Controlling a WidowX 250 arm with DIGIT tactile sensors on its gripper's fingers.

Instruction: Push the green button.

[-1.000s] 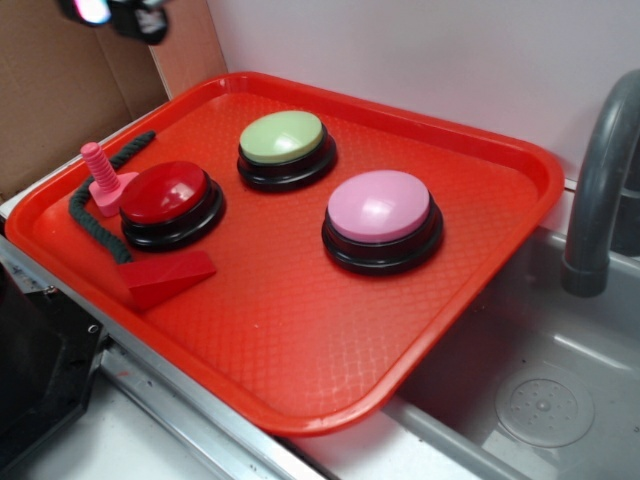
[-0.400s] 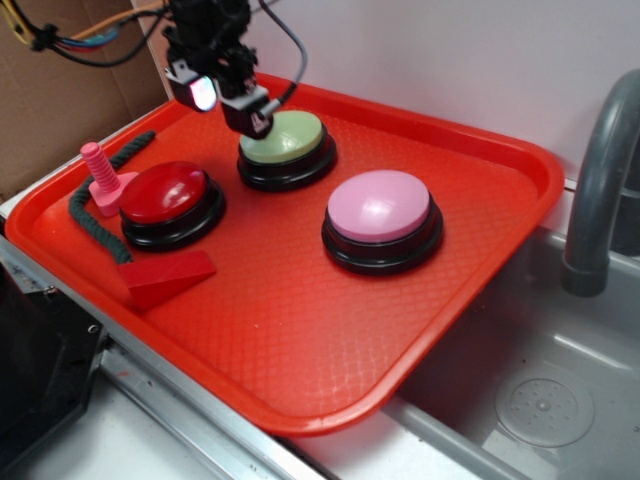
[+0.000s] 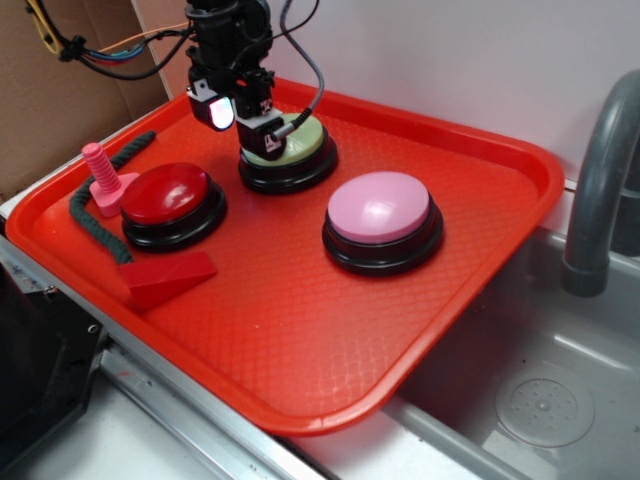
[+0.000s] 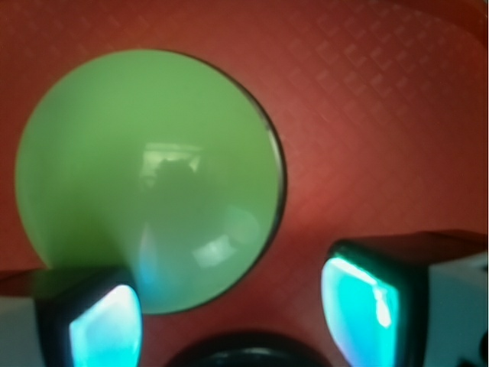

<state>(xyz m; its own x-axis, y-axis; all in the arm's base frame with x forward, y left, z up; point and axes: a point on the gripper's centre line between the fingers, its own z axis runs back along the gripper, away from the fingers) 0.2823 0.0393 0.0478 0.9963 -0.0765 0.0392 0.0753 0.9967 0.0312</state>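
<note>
Rope of dark green twisted cord (image 3: pixel 92 205) curves along the left edge of the red plastic tray (image 3: pixel 300 340), with a pink plastic bolt-shaped peg (image 3: pixel 100 178) standing upright beside it. Just right of the peg sits the red-domed push button on a black base (image 3: pixel 172 203), and a red plastic wedge (image 3: pixel 168 277) lies in front of it. Further right, toward the tray's back, the pale olive-green domed push button on a black circular base (image 3: pixel 295 152) sits under the black gripper (image 3: pixel 245 125), whose tip is down at the dome's left part. In the wrist view the green button (image 4: pixel 149 180) sits left of centre, and the jaws stand wide apart, holding nothing: one pad overlaps the dome's near edge, the other hangs beyond its rim over tray. The pink-domed push button on a black base (image 3: pixel 382 218) sits to the right, well apart. A grey curved faucet (image 3: pixel 600 180) rises over the grey sink (image 3: pixel 540 400) at far right.
</note>
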